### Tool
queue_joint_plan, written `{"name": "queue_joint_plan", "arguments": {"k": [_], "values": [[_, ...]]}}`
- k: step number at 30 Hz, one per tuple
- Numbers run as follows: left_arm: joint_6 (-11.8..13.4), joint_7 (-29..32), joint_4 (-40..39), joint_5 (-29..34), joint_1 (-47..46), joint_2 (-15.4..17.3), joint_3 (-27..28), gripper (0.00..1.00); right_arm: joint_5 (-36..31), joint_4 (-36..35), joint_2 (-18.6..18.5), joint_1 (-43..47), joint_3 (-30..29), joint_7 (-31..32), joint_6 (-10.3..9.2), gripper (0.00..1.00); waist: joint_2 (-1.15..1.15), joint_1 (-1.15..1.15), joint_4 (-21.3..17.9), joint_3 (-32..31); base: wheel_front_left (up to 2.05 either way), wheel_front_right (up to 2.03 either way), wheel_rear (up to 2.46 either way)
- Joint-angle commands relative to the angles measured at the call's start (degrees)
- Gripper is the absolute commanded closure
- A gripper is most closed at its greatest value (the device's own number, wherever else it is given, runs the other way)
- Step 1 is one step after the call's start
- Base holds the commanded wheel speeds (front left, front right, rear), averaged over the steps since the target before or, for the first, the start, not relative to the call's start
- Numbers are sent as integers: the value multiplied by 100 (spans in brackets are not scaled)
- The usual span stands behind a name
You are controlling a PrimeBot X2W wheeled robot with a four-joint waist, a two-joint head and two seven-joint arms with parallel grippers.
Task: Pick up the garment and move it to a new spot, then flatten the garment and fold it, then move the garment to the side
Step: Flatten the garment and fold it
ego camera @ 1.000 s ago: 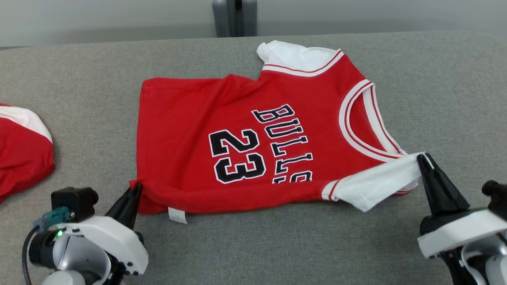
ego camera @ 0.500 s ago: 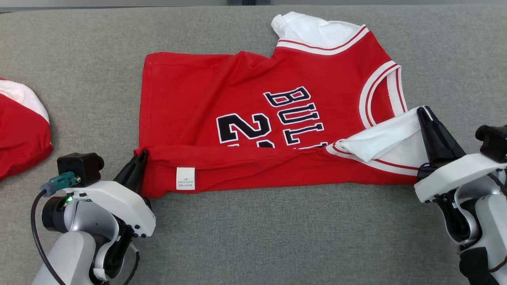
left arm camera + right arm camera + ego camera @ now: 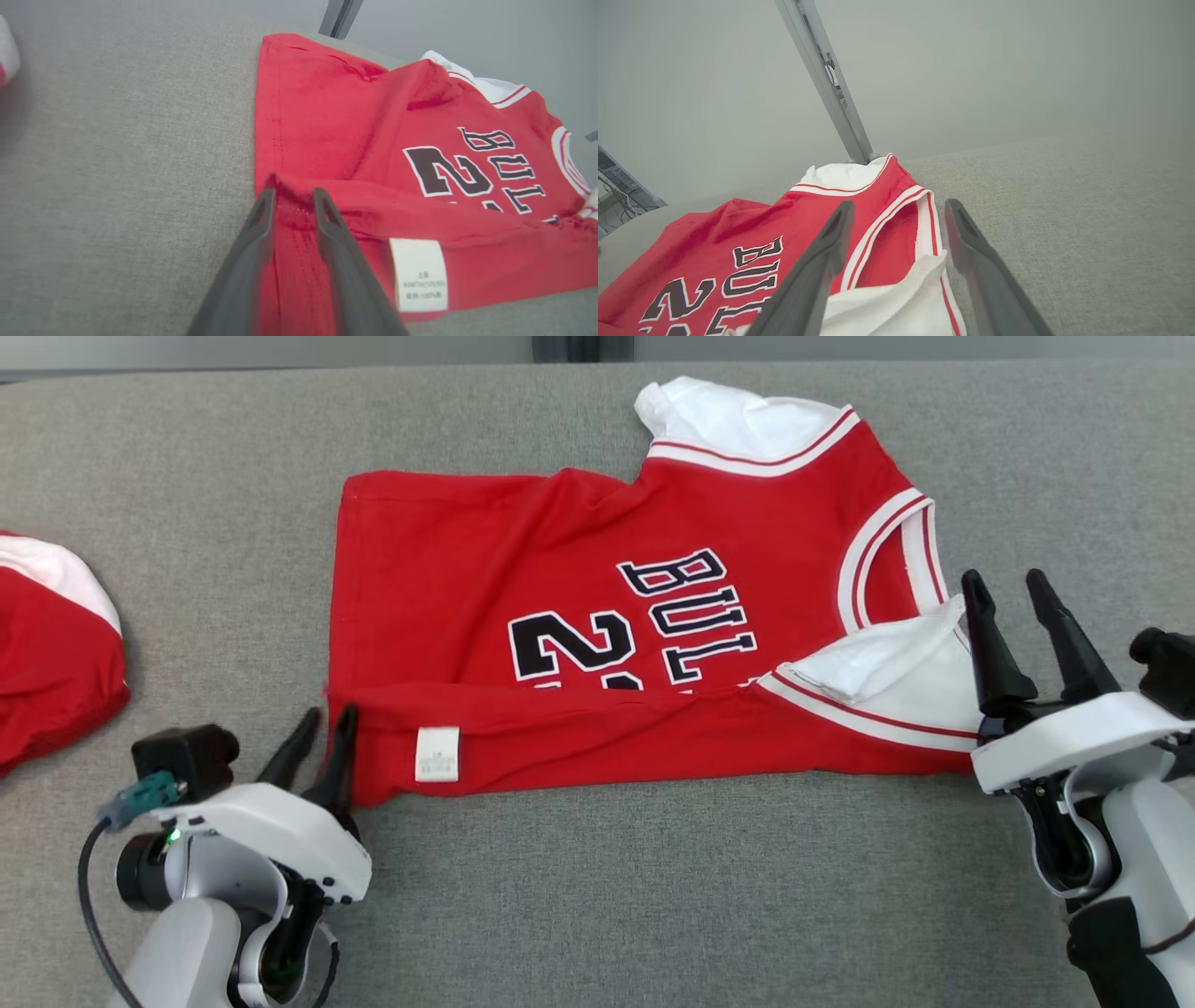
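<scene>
The garment (image 3: pixel 560 551) is a red jersey with black lettering and white trim, spread on the grey padded surface (image 3: pixel 653 896). Its near edge is folded over, with a white label (image 3: pixel 437 753) facing up. My left gripper (image 3: pixel 327 712) is at the fold's left corner. In the left wrist view the left gripper (image 3: pixel 294 192) has its fingers apart, and red cloth of the garment (image 3: pixel 327 116) lies loose between them. My right gripper (image 3: pixel 1006 581) stands open at the garment's right end. In the right wrist view the right gripper (image 3: pixel 900 204) hangs over the white sleeve (image 3: pixel 896 298).
A second red and white garment (image 3: pixel 47 653) lies at the surface's left edge. A grey post (image 3: pixel 581 347) stands behind the far edge, and the right wrist view has the post (image 3: pixel 822 79) too. Bare grey surface runs along the near side and the right.
Both grippers were shut on the garment's near edge and have opened, letting it go folded over. The head camera has also shifted a little.
</scene>
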Motion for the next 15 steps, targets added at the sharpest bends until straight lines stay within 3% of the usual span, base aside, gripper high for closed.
{"name": "queue_joint_plan", "arguments": {"k": [1, 8, 15], "values": [[61, -144, -38, 19, 79, 1, 74, 0, 34, -34, -61, 116, -78, -102, 2, 0, 0, 0, -4, -95, 0, 0, 0], [272, -820, -248, 230, 304, -55, 233, 0, -438, -546, -40, 553, -526, -236, 1, 0, 0, 0, -27, -388, 0, 0, 0], [497, -1576, -360, 704, 521, -130, 108, 0, -1369, -1467, 350, 1376, -1046, -234, 2, 0, 0, 0, -87, -780, 0, 0, 0]]}}
